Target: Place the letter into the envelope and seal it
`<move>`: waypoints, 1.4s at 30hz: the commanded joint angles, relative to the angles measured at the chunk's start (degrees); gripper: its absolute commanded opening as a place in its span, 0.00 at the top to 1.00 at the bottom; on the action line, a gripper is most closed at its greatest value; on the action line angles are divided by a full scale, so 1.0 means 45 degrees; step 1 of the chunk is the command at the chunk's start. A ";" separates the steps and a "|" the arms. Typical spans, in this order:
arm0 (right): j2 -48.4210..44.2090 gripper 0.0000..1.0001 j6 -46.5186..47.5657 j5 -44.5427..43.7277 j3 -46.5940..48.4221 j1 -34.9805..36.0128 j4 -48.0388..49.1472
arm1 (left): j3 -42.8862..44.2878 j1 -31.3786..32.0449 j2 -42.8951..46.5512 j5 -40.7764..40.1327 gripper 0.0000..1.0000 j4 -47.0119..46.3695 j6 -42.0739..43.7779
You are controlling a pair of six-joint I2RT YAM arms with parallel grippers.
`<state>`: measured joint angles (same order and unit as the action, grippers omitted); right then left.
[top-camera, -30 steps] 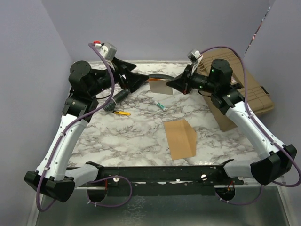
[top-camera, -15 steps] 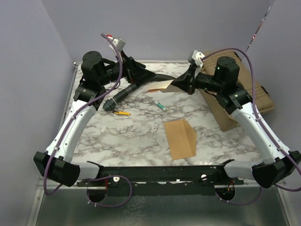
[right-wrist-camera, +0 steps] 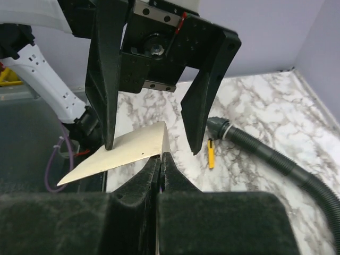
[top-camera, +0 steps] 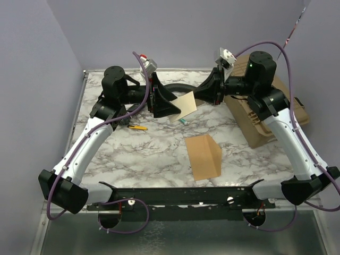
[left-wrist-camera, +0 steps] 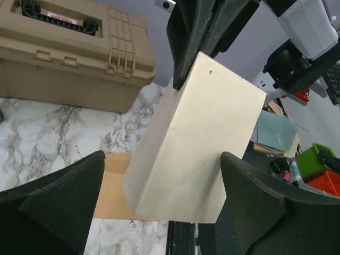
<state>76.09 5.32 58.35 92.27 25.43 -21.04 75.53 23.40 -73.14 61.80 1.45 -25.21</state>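
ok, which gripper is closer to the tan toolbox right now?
Right. The right gripper, shut on the letter, hangs close beside the toolbox. The left gripper is open around the letter's other end, farther from the toolbox.

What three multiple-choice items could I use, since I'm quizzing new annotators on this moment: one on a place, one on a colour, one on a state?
1. Where is the envelope?
A) propped upright on its edge
B) lying on the table
C) hanging from the wall

2. What colour is the utility knife on the table?
A) red
B) white
C) yellow

3. What is the right gripper doing?
A) shut on the letter
B) open and empty
C) out of every view

Answers: 1 B, the top view shows it on the marble with no gripper on it. 2 C, its body is yellow in the top and right wrist views. 3 A, the right wrist view shows its fingers closed on the letter's edge.
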 commanded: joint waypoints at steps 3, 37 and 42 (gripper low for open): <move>0.0453 1.00 -0.1346 0.1543 0.0042 -0.0029 -0.0195 | -0.0244 0.0188 -0.0067 0.0673 0.21 -0.0485 0.0190; -0.1844 0.42 -0.2312 -0.4489 -0.1530 -0.0042 0.0584 | -0.0680 0.0210 0.0913 0.0930 1.00 -0.0655 0.0699; -0.2367 0.36 -0.4380 -0.9363 -0.1132 -0.0044 0.0478 | -0.0194 0.0215 0.0932 -0.0593 1.00 -0.0665 0.0379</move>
<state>66.57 -6.92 37.65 85.41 25.43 -16.95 71.66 24.14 -70.04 65.82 -0.56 -23.09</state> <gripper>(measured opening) 0.646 0.004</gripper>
